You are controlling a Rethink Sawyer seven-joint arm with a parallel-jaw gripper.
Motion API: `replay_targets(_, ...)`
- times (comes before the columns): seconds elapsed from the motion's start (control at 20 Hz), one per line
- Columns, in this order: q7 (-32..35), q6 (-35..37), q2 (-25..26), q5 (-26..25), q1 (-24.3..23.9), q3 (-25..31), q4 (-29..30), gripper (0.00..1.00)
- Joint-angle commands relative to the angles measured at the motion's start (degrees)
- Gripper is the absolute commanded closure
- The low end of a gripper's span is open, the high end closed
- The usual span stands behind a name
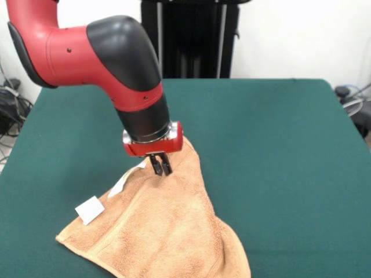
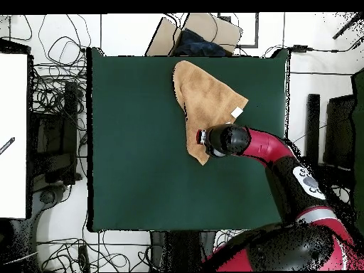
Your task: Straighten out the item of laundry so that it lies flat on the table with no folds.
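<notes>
I have the table point(image 1: 290, 139) filling most of the front view, dark green and far bigger than anything on it. In the overhead view the arm point(image 2: 274, 153) reaches in from the base at the bottom right, bends at the elbow and runs toward the middle of the table's right half. From the front it comes down from the upper left, the black wrist pointing nearly straight down over the towel point(image 1: 168, 231).

The towel lies toward the front camera's edge, reaching the table edge at the top in the overhead view. It is not flat: it lies low under the wrist in a rough triangle, with a folded flap on one side. Open green cloth lies on every other side, widest across the left half in the overhead view.

The gripper point(image 1: 162, 164) sits down near the table, fingers narrow and pinched together at the cloth. A small white tag point(image 1: 90, 209) lies on the towel's corner nearest the arm's side, well apart from the gripper.
</notes>
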Motion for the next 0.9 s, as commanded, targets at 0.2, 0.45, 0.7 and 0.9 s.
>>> replay_targets(0.2,0.45,-7.72,7.45,-4.78,1.69,0.18,2.25,1.0)
replay_targets(0.45,5.42,-9.26,0.73,-4.6,2.39,-2.3,8.95,1.0)
replay_targets(0.7,5.23,-9.78,1.73,-3.67,2.7,-2.75,9.0,1.0)
replay_targets(0.9,6.81,-11.99,0.8,-3.33,3.08,-3.77,10.41,1.0)
